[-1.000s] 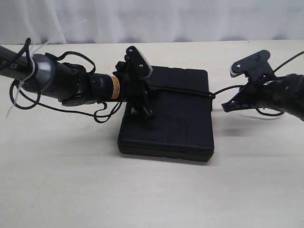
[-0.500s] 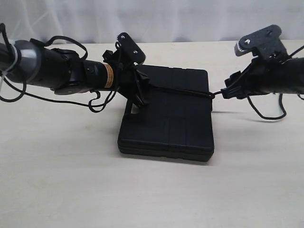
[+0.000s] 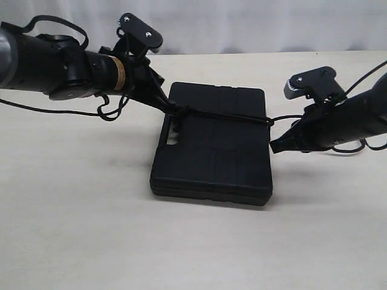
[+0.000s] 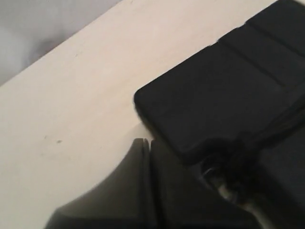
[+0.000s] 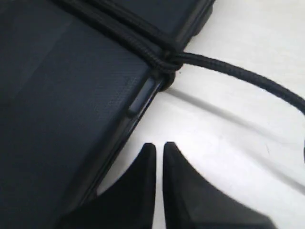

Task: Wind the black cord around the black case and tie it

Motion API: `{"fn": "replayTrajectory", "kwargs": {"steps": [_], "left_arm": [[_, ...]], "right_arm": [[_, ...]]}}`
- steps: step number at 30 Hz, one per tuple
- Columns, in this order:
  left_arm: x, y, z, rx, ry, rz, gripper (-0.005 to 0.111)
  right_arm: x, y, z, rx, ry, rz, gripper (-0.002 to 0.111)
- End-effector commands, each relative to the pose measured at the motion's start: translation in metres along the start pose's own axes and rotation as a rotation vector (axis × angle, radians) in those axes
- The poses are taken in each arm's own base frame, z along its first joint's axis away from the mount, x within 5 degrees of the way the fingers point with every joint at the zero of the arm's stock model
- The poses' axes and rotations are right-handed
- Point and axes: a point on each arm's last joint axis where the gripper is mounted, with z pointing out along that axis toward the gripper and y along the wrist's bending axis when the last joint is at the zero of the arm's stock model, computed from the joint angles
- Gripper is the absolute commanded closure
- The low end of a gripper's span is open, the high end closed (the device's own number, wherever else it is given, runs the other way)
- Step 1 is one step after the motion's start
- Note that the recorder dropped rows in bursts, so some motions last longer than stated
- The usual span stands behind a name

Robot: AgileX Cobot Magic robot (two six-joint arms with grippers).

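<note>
The black case [image 3: 211, 157] lies flat about mid-desk [image 3: 91, 229], nearer the far edge than the near one, with its handle slot turned toward the left edge. The black cord [image 3: 224, 115] crosses the far part of the lid from the slot side to the opposite rim. There its strands bunch together and one tail runs off toward the right edge. That line suggests the wrap is on, but neither tool is pulling the cord.

The left tool [image 3: 168, 106] sits at the case's far-left corner, right where the cord bunches by the slot. Its fingers are clenched, with no cord pinched between them. The right tool [image 3: 273, 147] hangs just off the case's right rim, below the gathered strands, pressed closed with nothing between its tips.

Bare desk lies on every side, widest toward the near edge. Each arm likely has room to pull outward, though the far edge sits fairly close behind the left arm.
</note>
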Motion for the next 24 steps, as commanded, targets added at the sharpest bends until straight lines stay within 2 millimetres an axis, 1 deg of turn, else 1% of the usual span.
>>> {"fn": "replayTrajectory", "kwargs": {"steps": [1, 4, 9, 12, 17, 18, 20, 22, 24], "left_arm": [[0.024, 0.022, 0.009, -0.063, 0.092, -0.117, 0.107], [0.037, 0.025, 0.021, -0.047, 0.11, -0.133, 0.107], [0.051, 0.01, 0.042, 0.066, 0.068, -0.117, 0.107], [0.059, 0.0, 0.052, 0.119, 0.071, -0.082, 0.107], [0.063, 0.001, 0.053, 0.103, 0.101, -0.073, 0.107], [0.064, 0.001, 0.053, 0.098, 0.108, -0.073, 0.107], [0.065, 0.002, 0.053, 0.091, 0.116, -0.072, 0.107], [0.066, 0.003, 0.053, 0.077, 0.135, -0.07, 0.107], [0.064, 0.006, 0.049, 0.058, 0.144, -0.06, 0.107]], "right_arm": [[-0.006, -0.009, 0.027, 0.045, -0.006, 0.053, 0.104], [-0.011, -0.014, 0.042, 0.059, -0.008, 0.061, 0.104], [-0.028, -0.014, 0.058, 0.055, -0.028, 0.042, 0.104], [-0.036, -0.007, 0.064, 0.037, -0.031, 0.019, 0.104], [-0.048, 0.012, 0.07, 0.009, -0.048, -0.065, 0.104], [-0.05, 0.018, 0.071, 0.001, -0.049, -0.082, 0.104], [-0.05, 0.022, 0.071, -0.006, -0.048, -0.094, 0.104], [-0.05, 0.022, 0.071, -0.005, -0.048, -0.099, 0.104], [-0.049, 0.018, 0.069, -0.007, -0.037, -0.106, 0.104]]}}
